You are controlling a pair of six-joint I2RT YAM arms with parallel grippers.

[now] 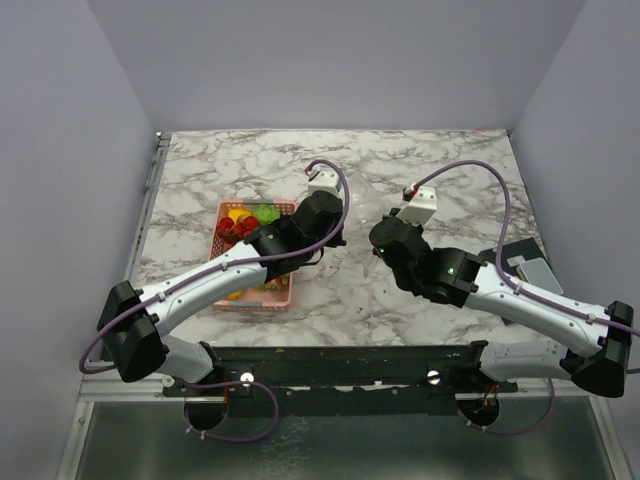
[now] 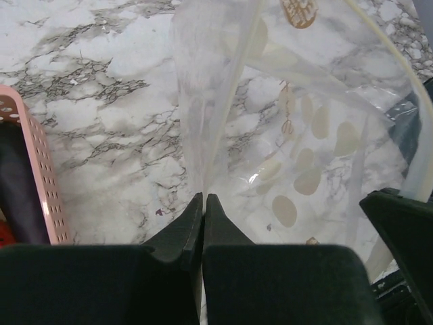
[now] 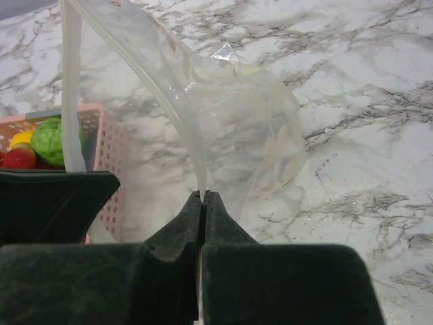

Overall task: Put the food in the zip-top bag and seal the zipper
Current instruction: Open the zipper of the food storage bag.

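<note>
The clear zip-top bag (image 2: 304, 135) hangs open between my two grippers above the marble table, and is faint in the top view (image 1: 360, 215). My left gripper (image 2: 203, 198) is shut on one side of the bag's mouth. My right gripper (image 3: 203, 195) is shut on the other side, pinching the whitish zipper strip (image 3: 169, 88). The strip also shows in the left wrist view (image 2: 399, 68). The food lies in the pink basket (image 1: 255, 300): a red piece (image 1: 235, 228), a yellow fruit (image 1: 238, 213) and a green fruit (image 1: 265, 212). The bag holds no food.
The pink basket stands left of the bag (image 3: 111, 149), partly under my left arm. A grey flat object (image 1: 525, 265) lies at the table's right edge. Purple walls close the table on three sides.
</note>
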